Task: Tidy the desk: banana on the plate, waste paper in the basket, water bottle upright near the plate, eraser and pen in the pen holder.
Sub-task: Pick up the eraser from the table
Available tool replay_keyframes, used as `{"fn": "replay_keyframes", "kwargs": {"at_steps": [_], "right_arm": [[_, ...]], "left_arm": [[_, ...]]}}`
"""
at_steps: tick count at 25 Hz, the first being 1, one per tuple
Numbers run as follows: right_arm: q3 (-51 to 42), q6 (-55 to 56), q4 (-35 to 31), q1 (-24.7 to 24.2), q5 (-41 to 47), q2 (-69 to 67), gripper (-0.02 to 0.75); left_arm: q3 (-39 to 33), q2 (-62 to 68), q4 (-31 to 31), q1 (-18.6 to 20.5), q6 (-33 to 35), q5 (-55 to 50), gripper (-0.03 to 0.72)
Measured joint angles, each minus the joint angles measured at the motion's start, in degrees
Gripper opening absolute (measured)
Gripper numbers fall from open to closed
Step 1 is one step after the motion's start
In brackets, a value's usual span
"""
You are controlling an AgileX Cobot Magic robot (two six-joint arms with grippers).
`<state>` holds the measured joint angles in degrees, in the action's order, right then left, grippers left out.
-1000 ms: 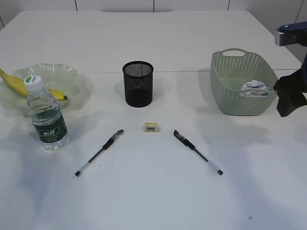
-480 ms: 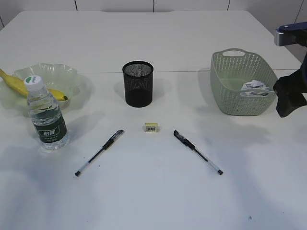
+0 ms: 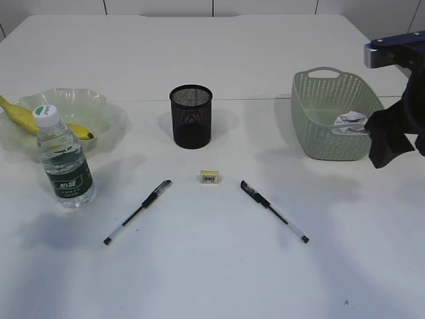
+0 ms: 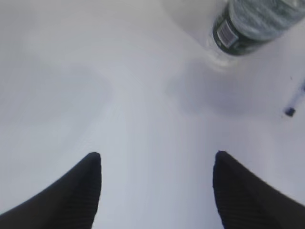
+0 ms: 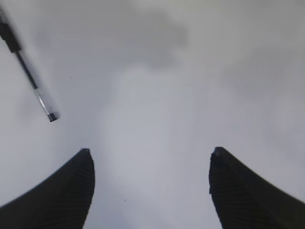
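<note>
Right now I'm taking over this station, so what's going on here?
Nothing is being handled: both end effectors, left and right, are open over bare table. The yellow banana lies on the pale green plate, crumpled paper sits in the green basket, and the clear water bottle stands upright. Two black pens and the small eraser lie outside the black mesh holder.
</note>
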<state>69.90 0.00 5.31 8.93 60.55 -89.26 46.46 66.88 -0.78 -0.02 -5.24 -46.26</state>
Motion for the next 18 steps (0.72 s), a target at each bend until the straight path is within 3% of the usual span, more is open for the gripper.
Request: {"fn": "replay_keyframes", "kwargs": {"at_steps": [5,10,18], "right_arm": [[0.0,-0.5,-0.1,4.6,-0.1,-0.1,0.557],[3.2,-0.6,-0.4,8.5,-0.6,-1.4,0.557],[20.2,0.4,-3.7,12.5,3.3,-11.1,0.557]], "left_arm": [[0.7,-0.1,4.6,-0.1,4.9,-10.1,0.512],[0.6,-0.2,8.8,-0.1,5.9,-11.3,0.512],[0.6,-0.2,10.5,-0.1,6.1,-8.5,0.494]]}}
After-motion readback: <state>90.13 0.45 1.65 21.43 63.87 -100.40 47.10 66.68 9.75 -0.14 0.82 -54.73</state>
